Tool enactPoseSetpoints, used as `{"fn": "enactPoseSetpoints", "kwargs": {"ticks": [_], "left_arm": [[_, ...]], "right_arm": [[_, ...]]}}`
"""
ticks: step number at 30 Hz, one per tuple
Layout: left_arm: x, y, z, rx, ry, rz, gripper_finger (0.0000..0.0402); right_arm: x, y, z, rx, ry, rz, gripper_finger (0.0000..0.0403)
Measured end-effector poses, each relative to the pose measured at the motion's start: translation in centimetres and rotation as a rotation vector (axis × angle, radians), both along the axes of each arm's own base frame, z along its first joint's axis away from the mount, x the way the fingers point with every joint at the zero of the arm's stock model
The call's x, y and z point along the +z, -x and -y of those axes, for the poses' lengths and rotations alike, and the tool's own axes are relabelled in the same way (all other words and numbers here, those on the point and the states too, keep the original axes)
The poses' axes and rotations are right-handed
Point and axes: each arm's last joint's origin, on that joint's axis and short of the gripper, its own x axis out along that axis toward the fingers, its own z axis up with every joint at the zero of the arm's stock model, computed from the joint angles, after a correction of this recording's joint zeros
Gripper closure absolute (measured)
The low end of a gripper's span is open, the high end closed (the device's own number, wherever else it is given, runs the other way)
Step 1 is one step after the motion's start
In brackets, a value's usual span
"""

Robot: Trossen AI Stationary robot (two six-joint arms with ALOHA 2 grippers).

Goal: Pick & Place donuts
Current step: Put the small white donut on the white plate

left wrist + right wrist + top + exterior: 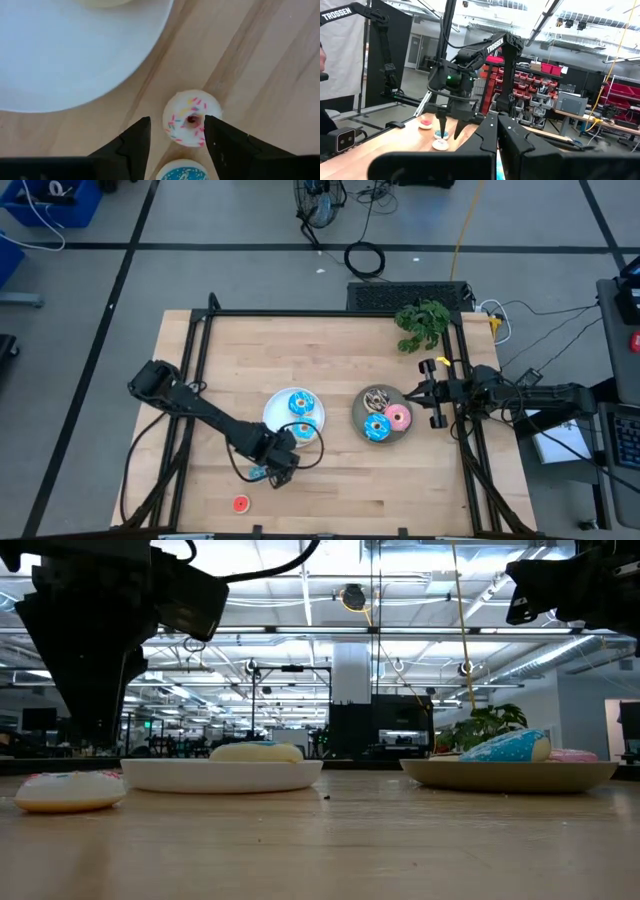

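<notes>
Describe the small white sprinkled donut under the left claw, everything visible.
The small white sprinkled donut is a tiny ring with white icing, pink, yellow and blue sprinkles and a small dark centre hole. It looks like a moulded toy. It lies flat on the wooden table, just off the white plate, beside a small blue-iced donut. The left claw hangs open over it, fingers either side, seemingly not yet gripping.

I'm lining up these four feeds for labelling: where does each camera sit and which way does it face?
High: overhead, straight down; both arms, white plate.
Low: table height, facing the room; same plate, arms above.
Left wrist: down past the left gripper at the white sprinkled donut.
Right wrist: across the table past the shut right gripper; shares that donut.
</notes>
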Motion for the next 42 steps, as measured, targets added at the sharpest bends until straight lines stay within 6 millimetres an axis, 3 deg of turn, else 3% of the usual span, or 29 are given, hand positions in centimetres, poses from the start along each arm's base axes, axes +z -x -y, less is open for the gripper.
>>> {"fn": "enactPoseSetpoints", "kwargs": {"ticks": [13, 25, 42], "left_arm": [[-0.1, 0.4, 0.8, -0.039, -0.053, 0.018, 0.0163], [-1.6, 1.4, 0.5, -0.043, -0.074, -0.023, 0.0165], [-1.6, 0.9, 0.6, -0.039, -0.071, 0.037, 0.0165]], "right_arm": [[-0.1, 0.0, 0.0, 0.000, 0.000, -0.006, 0.0403], [-0.1, 0.0, 0.0, 0.001, 0.000, -0.007, 0.0403], [-0.1, 0.0, 0.0, 0.000, 0.001, -0.007, 0.0403]]}}
